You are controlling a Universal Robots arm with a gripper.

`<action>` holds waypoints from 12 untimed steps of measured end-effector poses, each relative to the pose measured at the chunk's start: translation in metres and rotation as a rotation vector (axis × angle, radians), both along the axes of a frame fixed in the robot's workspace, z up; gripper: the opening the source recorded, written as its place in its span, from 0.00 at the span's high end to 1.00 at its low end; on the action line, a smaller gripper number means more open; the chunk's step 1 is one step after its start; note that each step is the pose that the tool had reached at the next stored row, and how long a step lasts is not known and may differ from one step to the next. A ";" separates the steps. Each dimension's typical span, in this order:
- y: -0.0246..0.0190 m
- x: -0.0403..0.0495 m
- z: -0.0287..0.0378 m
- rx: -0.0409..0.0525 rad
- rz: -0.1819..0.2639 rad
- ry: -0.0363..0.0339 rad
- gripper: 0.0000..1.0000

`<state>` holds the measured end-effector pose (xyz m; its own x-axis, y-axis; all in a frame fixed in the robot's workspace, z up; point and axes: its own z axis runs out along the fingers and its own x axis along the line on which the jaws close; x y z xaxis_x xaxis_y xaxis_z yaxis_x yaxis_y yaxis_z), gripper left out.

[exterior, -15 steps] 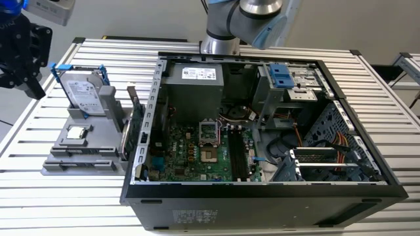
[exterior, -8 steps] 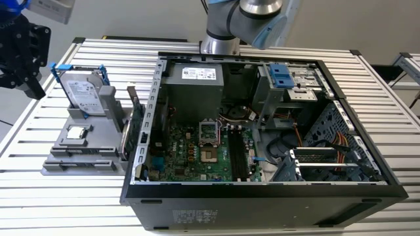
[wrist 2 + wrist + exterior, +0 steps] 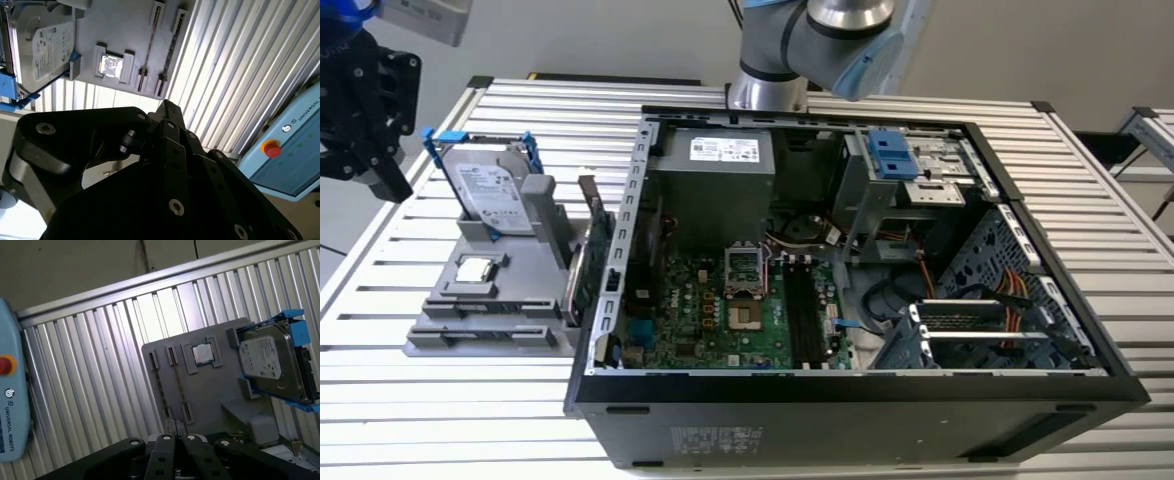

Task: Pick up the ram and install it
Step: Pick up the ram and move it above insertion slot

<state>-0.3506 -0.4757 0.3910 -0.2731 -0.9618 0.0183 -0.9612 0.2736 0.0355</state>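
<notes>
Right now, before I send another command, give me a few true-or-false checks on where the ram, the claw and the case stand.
1. The ram stands on edge in the grey holder. True.
2. The hard drive stands upright on that holder. True.
3. The claw is gripping the ram. False: it hangs apart from the holder, toward the exterior view's left.
4. The computer case is closed. False: its side is open, with the motherboard showing.
</notes>
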 end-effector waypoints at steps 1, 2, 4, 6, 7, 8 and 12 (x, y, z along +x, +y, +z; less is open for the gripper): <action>0.0000 0.0000 0.0000 0.0000 0.004 -0.0001 1.00; 0.0000 0.0000 0.0000 0.0000 0.007 -0.0001 1.00; 0.0000 0.0000 0.0000 0.0000 0.015 -0.0004 1.00; 0.0000 0.0000 0.0000 0.0000 0.023 -0.0006 1.00; 0.0000 0.0000 0.0000 0.0000 0.026 -0.0008 1.00; 0.0000 0.0000 0.0000 0.0000 0.030 -0.0009 1.00; -0.0001 0.0000 0.0000 0.0000 0.042 -0.0011 1.00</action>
